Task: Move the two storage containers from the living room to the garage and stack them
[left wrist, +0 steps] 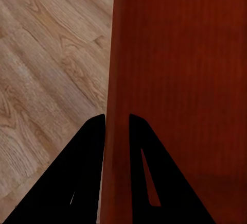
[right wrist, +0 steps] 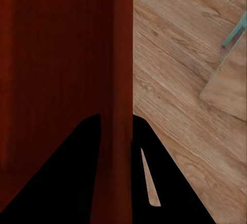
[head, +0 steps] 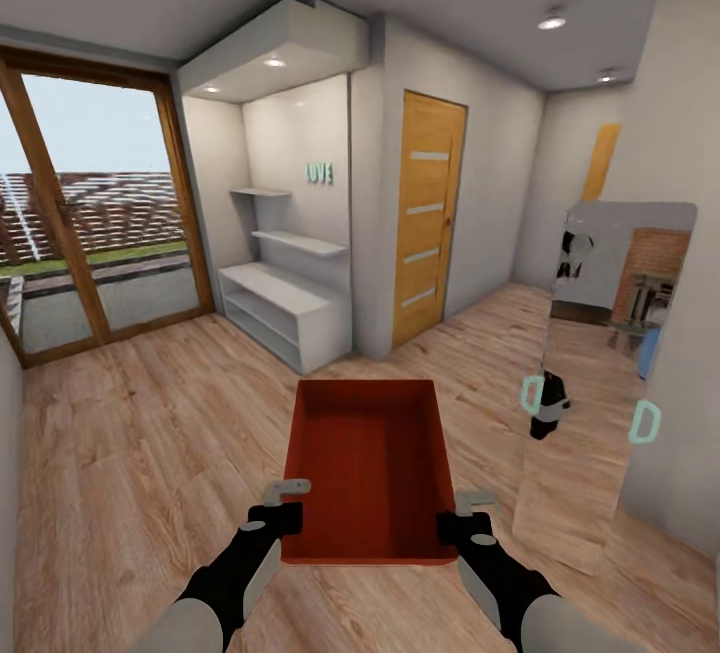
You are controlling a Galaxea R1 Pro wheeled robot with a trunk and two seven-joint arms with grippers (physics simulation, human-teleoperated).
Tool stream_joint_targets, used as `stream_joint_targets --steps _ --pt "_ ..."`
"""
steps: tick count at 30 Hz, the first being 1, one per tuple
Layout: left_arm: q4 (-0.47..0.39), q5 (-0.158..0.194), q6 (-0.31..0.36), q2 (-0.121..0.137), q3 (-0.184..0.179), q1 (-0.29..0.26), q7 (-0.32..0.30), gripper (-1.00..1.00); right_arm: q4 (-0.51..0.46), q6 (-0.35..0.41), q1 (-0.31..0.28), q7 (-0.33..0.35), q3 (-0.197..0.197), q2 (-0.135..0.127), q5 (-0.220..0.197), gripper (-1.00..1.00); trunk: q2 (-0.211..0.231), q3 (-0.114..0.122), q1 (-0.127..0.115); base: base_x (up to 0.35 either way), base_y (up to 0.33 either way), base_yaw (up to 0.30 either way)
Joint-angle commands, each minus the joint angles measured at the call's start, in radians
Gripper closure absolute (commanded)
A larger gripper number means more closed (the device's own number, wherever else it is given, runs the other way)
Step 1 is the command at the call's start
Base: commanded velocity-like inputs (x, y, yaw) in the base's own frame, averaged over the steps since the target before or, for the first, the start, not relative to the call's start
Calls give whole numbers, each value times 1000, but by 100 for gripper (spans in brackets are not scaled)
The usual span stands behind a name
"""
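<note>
Above wood floor, left claw [left wrist: 117, 131] and right claw [right wrist: 116, 131] each clamped on container [head: 365, 468] walls

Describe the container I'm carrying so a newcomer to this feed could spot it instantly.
Start at the wood-plank floor before the orange door. Centred low, between the left end effector and right end effector, sits the storage container, each clamped on a side wall. It is the lone red-orange, lidless, empty box.

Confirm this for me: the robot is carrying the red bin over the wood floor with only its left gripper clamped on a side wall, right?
Not quite. Both grippers hold the red bin: the left gripper pinches one side wall, and the right wrist view shows the right gripper clamped on the opposite wall. The rest stands: it is carried over the wood floor.
</note>
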Motion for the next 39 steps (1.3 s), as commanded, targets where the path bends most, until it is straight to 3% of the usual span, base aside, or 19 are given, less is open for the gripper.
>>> stream_joint_targets --steps 1,26,39 --pt "-6 -17 7 5 37 0 59 100 -1 1 0 0 -7 -1 -22 100 -1 0 1 323 0 0" --pt "-6 -17 7 5 37 0 59 100 -1 -2 0 3 -6 -2 -22 100 -1 0 1 323 0 -5" --pt "-6 -17 7 5 37 0 59 100 -1 -1 0 3 -5 -1 -22 100 -1 0 1 323 0 -213"
